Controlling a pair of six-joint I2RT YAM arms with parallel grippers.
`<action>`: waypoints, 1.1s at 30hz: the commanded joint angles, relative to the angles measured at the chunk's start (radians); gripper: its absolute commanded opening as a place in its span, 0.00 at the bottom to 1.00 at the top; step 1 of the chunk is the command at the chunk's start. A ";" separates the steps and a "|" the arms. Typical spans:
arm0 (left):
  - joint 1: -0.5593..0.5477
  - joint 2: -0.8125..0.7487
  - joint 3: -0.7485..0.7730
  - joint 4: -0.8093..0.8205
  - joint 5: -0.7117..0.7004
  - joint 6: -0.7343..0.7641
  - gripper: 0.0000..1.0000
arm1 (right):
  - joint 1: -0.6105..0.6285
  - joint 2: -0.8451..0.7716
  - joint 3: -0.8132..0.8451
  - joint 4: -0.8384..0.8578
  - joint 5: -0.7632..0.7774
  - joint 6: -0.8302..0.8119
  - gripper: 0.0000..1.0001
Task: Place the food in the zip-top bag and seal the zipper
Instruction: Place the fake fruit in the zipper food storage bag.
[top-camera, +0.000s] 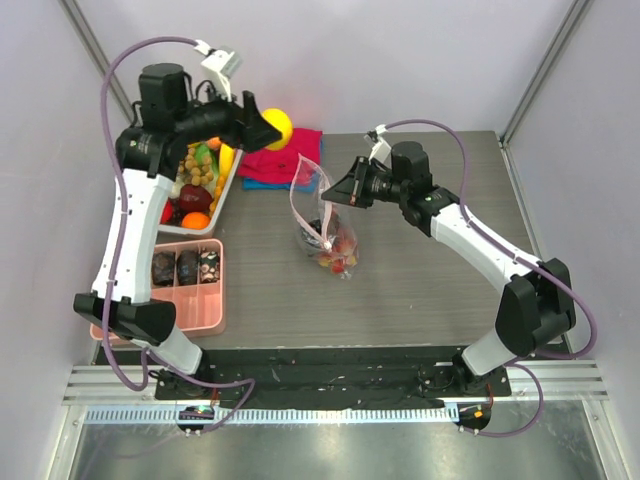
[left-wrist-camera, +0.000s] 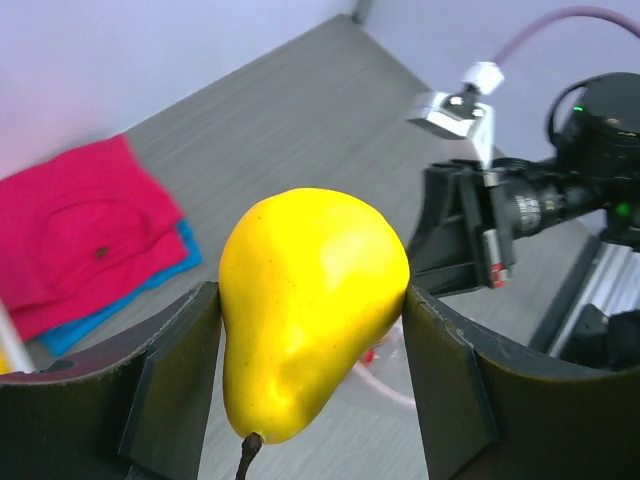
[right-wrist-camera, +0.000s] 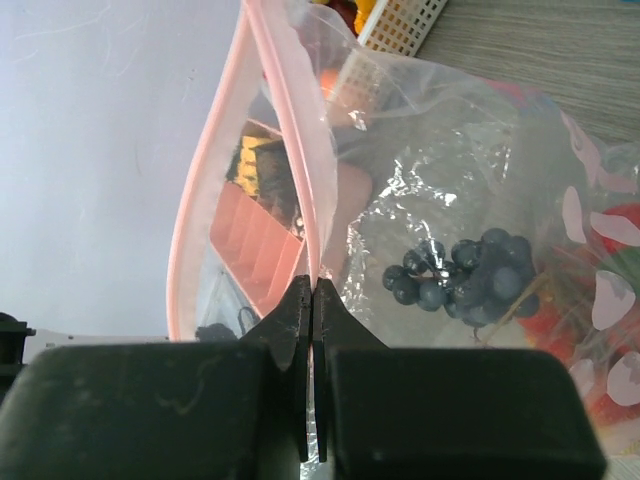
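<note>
Under the zip-top bag (top-camera: 318, 222) — grey wood-grain table (top-camera: 420, 290), pale walls (top-camera: 400, 60) around.

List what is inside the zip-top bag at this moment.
Inside the zip-top bag: a dark grape bunch and red and orange pieces. Crinkled plastic and glare hide the rest.

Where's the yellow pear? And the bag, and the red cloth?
pear (left-wrist-camera: 310, 310), left wrist view, middle of its yellow body.
bag (right-wrist-camera: 470, 160), right wrist view, its clear crinkly wall.
red cloth (left-wrist-camera: 80, 230), left wrist view, middle of the top fold.
</note>
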 joint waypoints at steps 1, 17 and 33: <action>-0.122 -0.009 -0.027 0.049 -0.006 -0.052 0.51 | 0.012 -0.068 0.054 0.033 -0.013 -0.012 0.01; -0.321 0.022 -0.178 -0.156 -0.338 0.110 0.55 | 0.012 -0.114 0.048 -0.021 0.024 -0.033 0.01; -0.149 0.005 0.072 -0.314 -0.262 0.099 1.00 | 0.013 -0.103 0.046 -0.038 0.025 -0.053 0.01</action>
